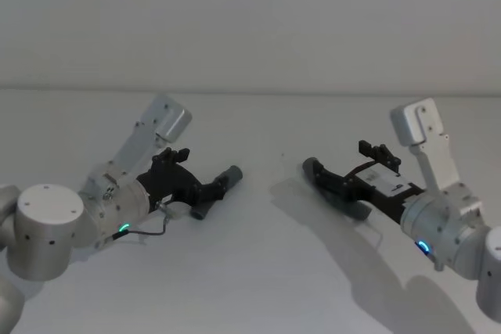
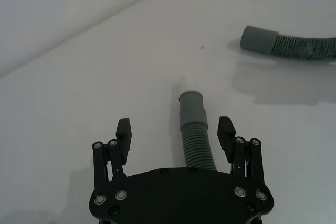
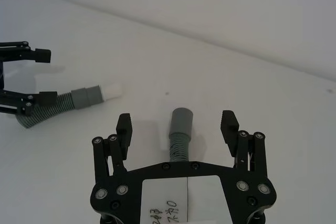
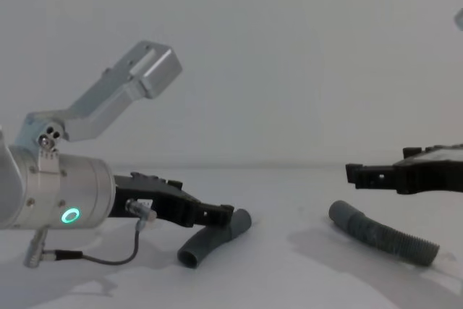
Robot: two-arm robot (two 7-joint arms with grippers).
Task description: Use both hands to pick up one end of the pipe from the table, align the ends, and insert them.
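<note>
The short curved pipe piece point(image 1: 232, 174) lies on the white table point(image 1: 258, 271) at the left. My left gripper point(image 1: 210, 193) is low over it and open, its fingers point(image 2: 124, 129) on either side of the ribbed part point(image 2: 197, 140) without touching. Its cuff ends in a white tip point(image 3: 113, 92). The longer ribbed piece point(image 1: 312, 167) lies at the right, with its wide grey cuff point(image 3: 181, 121) pointing left. My right gripper point(image 1: 352, 168) is open and hovers just above it point(image 4: 383, 236), straddling the cuff end.
The two pipe ends face each other across a bare gap of table point(image 1: 270, 181). A thin black cable point(image 4: 108, 258) loops below the left wrist, both its ends plugged into the arm.
</note>
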